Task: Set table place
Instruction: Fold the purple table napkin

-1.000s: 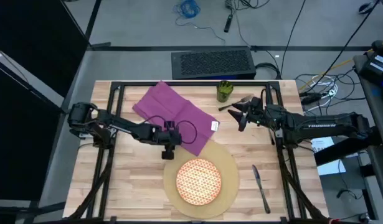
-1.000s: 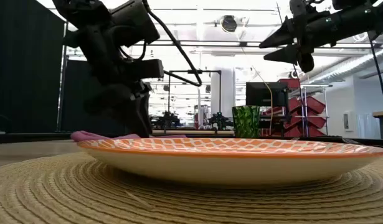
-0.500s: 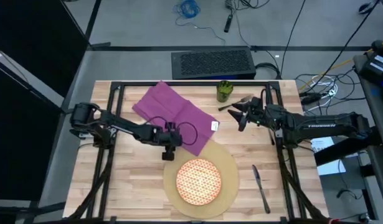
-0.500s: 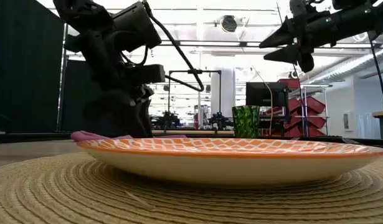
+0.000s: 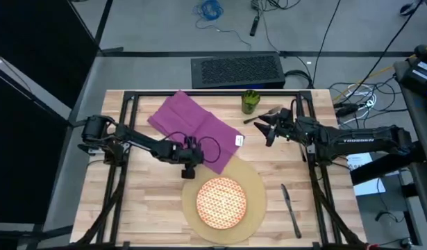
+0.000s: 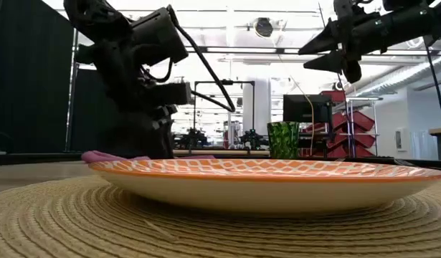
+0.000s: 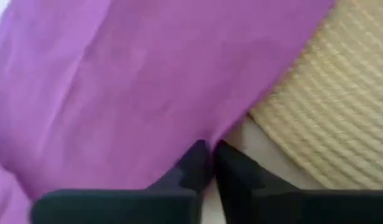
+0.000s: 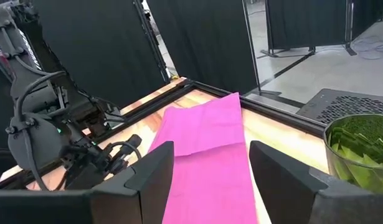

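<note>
- Napkin [image 5: 194,129], purple cloth, lay spread flat on the worktop [image 5: 140,205], with its near corner under the left tool [image 5: 188,167]; that corner just overlapped the edge of the round mat [image 5: 255,182].
- Left tool's fingertips [image 7: 200,158] were pressed together at the napkin's edge; whether any cloth sat between them could not be told.
- Judged soft, light and limp, the napkin would likely drape and drag, so a hold at a corner or hem seemed best.
- Plate [image 5: 222,201] sat centred on the mat, just beyond the left tool.
- Right tool [image 5: 262,128] hung above the worktop with fingers spread, empty, the cup [image 5: 250,102] and fork [image 5: 263,114] just beside it.
- Knife [image 5: 290,210] lay well apart, beside the mat.
</note>
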Motion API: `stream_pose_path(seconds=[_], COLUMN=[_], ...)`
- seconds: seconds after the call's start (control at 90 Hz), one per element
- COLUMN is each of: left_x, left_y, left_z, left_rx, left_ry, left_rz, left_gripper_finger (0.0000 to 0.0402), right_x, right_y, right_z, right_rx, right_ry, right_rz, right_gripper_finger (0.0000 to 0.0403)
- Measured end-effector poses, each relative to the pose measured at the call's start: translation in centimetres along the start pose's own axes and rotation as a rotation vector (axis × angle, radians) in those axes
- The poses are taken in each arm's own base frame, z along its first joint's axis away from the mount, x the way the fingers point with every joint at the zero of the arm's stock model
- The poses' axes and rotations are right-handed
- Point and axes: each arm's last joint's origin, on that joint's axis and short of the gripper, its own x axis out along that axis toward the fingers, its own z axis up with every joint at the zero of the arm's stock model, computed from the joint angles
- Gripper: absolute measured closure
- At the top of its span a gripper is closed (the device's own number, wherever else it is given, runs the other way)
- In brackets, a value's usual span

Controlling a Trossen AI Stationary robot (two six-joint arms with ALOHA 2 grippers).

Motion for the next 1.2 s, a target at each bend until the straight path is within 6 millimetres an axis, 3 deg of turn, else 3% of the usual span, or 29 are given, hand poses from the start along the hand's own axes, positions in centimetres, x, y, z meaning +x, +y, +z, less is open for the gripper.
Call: stream_pose_path(seconds=[0.144,0.344,0.622,0.878,1.2], left_x=[0.0,-1.8,-5.3,-4.6,-4.3], left_y=[0.3,1.5,3.0,2.6,2.1], left_z=[0.0,0.6,1.4,1.3,1.1], left_rx=[-0.041,-0.207,-0.344,-0.353,-0.333], left_ry=[0.002,-0.064,-0.202,-0.176,-0.156], left_rz=[0.079,0.141,0.163,0.136,0.128], left_gripper_finger=[0.0401,0.0401,0.0401,0.0401,0.0401], right_x=[0.0,0.0,1.1,3.8,7.3], right_y=[0.0,0.0,-0.6,-1.2,-1.6], right_z=[0.0,-0.2,-2.8,-6.1,-8.1], right_rx=[0.0,0.021,0.148,0.235,0.244], right_ry=[0.0,0.026,0.252,0.395,0.505], right_rz=[0.0,0.014,-0.055,-0.177,-0.239], right_gripper_finger=[0.0206,0.0206,0.0206,0.0206,0.0206])
